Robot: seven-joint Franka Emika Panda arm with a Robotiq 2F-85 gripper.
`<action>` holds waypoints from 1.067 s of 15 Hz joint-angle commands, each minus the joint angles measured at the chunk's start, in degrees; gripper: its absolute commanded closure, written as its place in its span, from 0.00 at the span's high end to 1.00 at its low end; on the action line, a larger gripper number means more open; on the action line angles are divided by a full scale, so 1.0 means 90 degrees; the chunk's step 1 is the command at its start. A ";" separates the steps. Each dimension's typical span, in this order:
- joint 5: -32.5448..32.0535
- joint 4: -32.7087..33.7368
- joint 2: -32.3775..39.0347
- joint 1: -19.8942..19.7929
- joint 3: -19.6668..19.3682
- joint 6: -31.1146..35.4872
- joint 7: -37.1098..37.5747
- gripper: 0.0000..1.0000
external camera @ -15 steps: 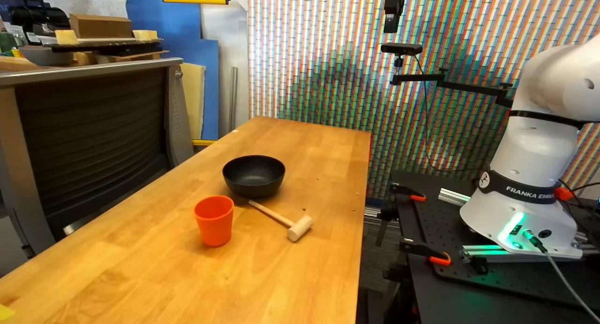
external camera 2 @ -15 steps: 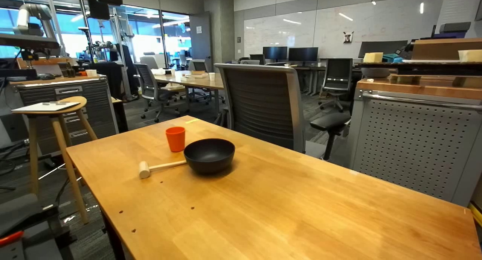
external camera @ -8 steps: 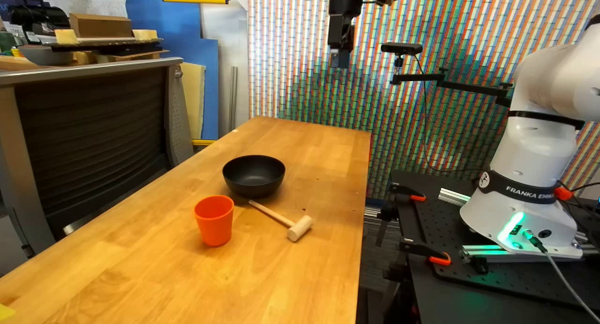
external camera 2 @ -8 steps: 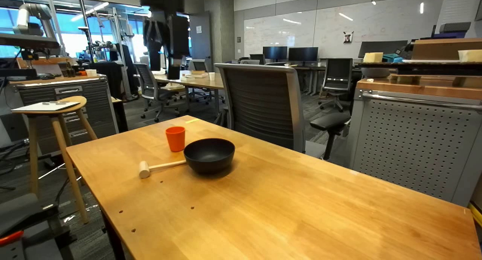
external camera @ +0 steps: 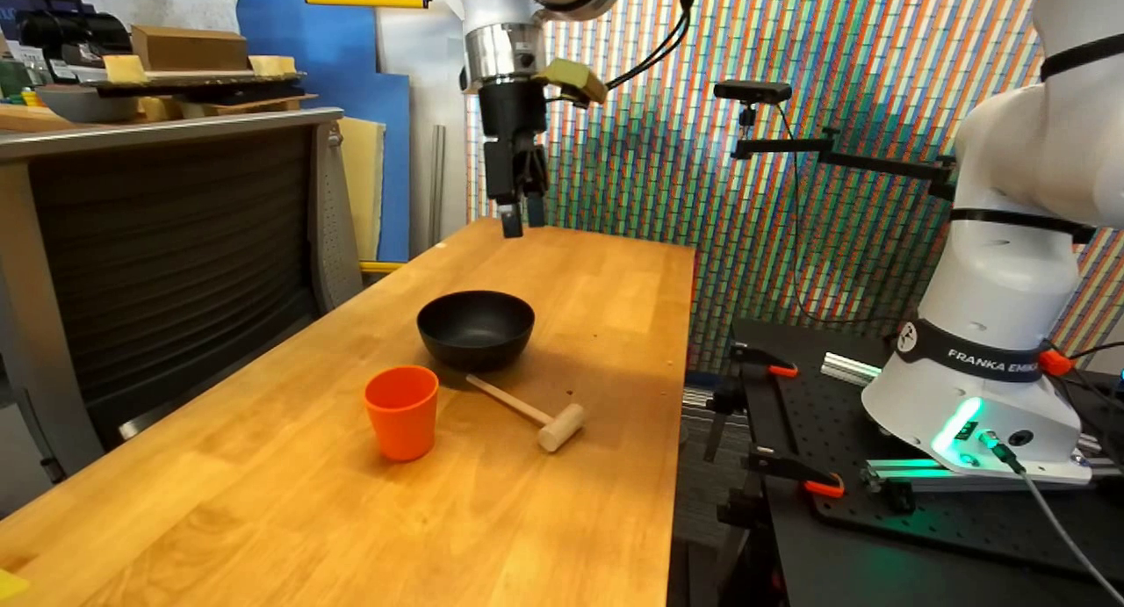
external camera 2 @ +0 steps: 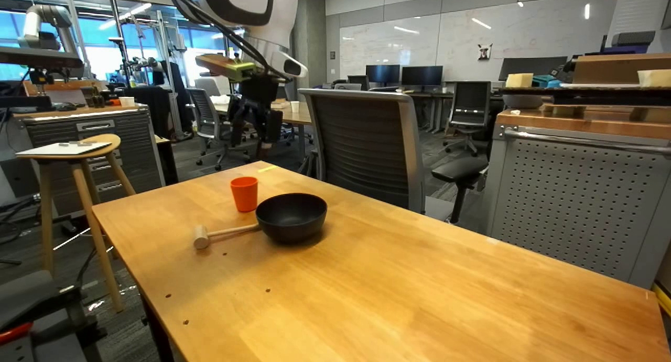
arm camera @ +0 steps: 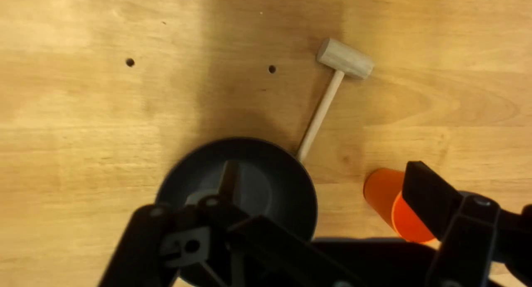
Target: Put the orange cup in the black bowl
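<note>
The gripper (external camera: 524,220) has come lower since the earlier frame, its jaws wide apart. The orange cup (external camera: 401,421) stands upright on the table (external camera: 527,519), mouth up, long axis vertical, near the black bowl (external camera: 475,348) but apart. It looks plain, tapering downward. As far as the dim wrist view tells, the gripper hides part of its rim.

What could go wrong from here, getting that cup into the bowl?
Clipped bowl: the cup stands close beside the bowl, so the open gripper might catch the rim while coming down for the cup.

Tipped cup: it stands upright, and in the wrist view sits off to one side of the gripper's middle; an off-centre descent could knock it over.

Shoved mallet: the mallet reaches the bowl's edge in the wrist view, so a nudged bowl may push it.
</note>
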 commanded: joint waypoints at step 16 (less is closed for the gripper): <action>-0.0016 0.4173 0.3980 0.0421 0.0651 -0.1077 0.0648 1.00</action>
